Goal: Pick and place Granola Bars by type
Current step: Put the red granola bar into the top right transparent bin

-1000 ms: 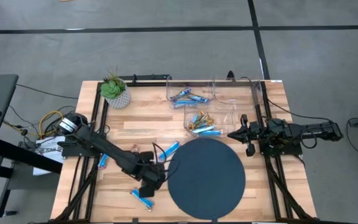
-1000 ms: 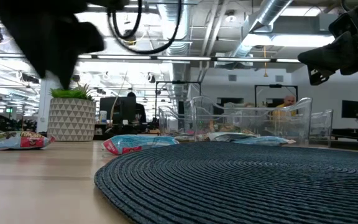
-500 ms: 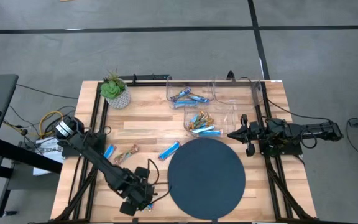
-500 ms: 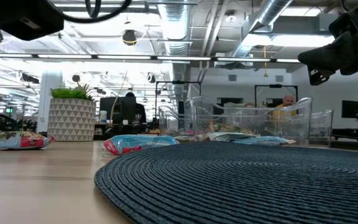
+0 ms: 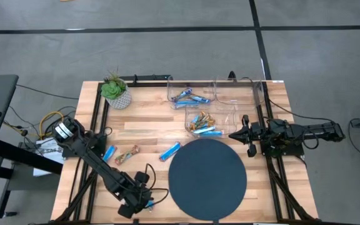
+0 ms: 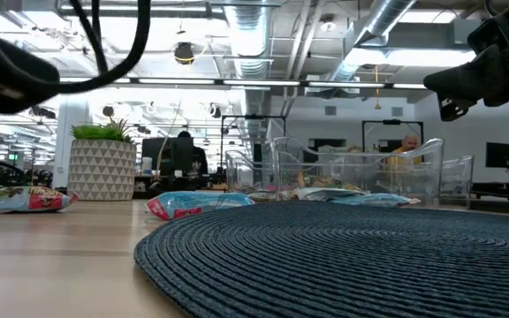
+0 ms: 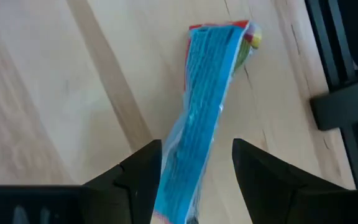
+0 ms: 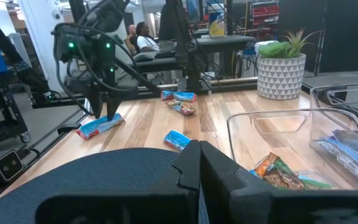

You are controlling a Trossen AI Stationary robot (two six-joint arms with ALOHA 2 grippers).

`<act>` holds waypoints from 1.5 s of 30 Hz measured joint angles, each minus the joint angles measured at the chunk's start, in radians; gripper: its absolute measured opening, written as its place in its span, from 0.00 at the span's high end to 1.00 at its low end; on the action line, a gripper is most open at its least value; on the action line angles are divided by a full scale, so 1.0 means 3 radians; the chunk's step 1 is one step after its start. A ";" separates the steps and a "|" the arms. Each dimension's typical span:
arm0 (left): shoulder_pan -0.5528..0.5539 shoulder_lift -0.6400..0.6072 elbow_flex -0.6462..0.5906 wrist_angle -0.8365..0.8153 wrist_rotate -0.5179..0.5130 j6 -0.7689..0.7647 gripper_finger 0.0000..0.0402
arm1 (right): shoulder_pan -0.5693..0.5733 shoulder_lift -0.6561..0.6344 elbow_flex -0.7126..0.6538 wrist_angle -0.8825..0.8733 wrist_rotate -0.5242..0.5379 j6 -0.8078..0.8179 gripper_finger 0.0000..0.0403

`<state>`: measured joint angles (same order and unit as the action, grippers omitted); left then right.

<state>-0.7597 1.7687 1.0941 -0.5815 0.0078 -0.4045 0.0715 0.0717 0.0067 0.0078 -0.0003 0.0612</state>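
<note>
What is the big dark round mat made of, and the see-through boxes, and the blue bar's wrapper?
The round mat looks woven, maybe from cord or fibre: ribbed rings run around it and it looks matte. The see-through boxes look like hard clear plastic, with glossy edges and bars visible through the walls. The blue bar seems wrapped in thin plastic film: shiny, crinkled, with a crimped end.

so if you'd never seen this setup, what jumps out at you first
The big round dark woven mat fills the table's near middle. At the near left edge, the left tool stands open astride a shiny light-blue wrapped granola bar lying on the light wooden table. Clear plastic bins holding more bars sit at the far right, and the shut right tool waits beside them.
</note>
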 joint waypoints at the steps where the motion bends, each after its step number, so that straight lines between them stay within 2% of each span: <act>1: -0.0001 0.0000 -0.0046 0.0088 -0.0004 -0.0005 0.53 | 0.0000 0.0001 0.0000 0.0000 -0.0001 0.0000 1.00; 6: -0.0001 0.0001 -0.0213 0.0246 -0.0008 -0.0117 0.53 | 0.0000 0.0001 0.0000 0.0000 -0.0001 0.0000 1.00; 11: -0.0001 0.0001 -0.0240 0.0240 -0.0210 -0.0200 0.57 | 0.0000 0.0001 0.0000 0.0000 0.0000 -0.0001 1.00; 17: -0.0001 0.0001 -0.0240 0.0242 -0.0342 -0.0177 0.72 | 0.0000 0.0001 0.0000 0.0000 0.0000 -0.0001 1.00; 27: 0.0148 0.0001 -0.0230 0.0486 -0.0895 -0.0351 0.98 | 0.0000 0.0000 0.0000 0.0000 0.0000 -0.0001 1.00; 33: 0.0382 -0.0029 -0.0056 0.0519 -0.1241 -0.0492 0.98 | 0.0000 0.0001 0.0000 0.0000 -0.0001 -0.0001 1.00; 36: 0.0518 -0.0075 0.0021 0.0516 -0.1650 -0.0458 0.99 | 0.0000 0.0000 -0.0001 0.0009 -0.0001 0.0040 1.00; 40: 0.0813 -0.0151 0.0101 0.0582 -0.2304 -0.0421 0.99 | 0.0000 0.0000 -0.0001 0.0076 0.0000 0.0425 1.00; 43: 0.1100 -0.0181 0.0113 0.0996 -0.2527 -0.0227 0.99 | 0.0000 0.0001 -0.0001 0.0108 0.0018 0.0641 1.00; 45: 0.1305 -0.0180 0.0113 0.1394 -0.2450 -0.0010 1.00 | -0.0009 -0.0001 -0.0001 0.0203 0.0023 0.0690 1.00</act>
<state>-0.3683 1.7147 1.1278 -0.1633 -0.7271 -0.4074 0.0689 0.0715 0.0063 0.0688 0.0067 0.2683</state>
